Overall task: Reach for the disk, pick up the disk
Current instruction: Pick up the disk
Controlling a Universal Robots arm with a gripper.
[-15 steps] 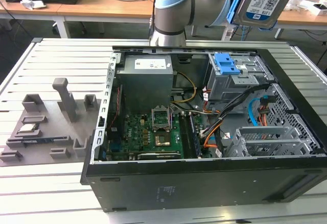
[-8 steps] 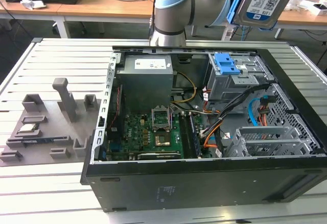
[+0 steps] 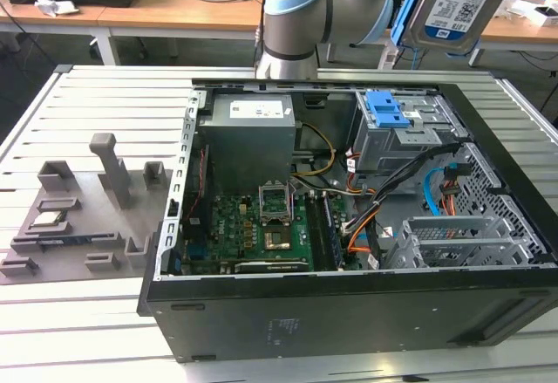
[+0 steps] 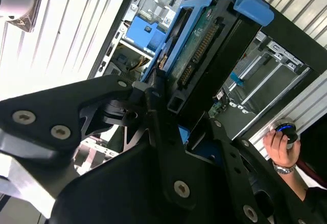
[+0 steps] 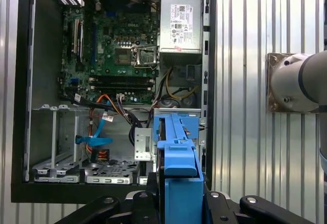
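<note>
The disk (image 4: 204, 35) sits clamped between the black fingers of the gripper (image 4: 171, 101), which are closed on its blue bracket. The second wrist view shows its green circuit-board underside and connector row, while the first wrist view meets the bracket (image 5: 179, 178) edge-on. In the exterior view its labelled face (image 3: 453, 3) hangs in the air at about one o'clock from the open computer case (image 3: 349, 313). Beneath lies the drive-bay end of the case. In the second wrist view, a person's hand (image 4: 280, 147) grips a knob beyond the case.
</note>
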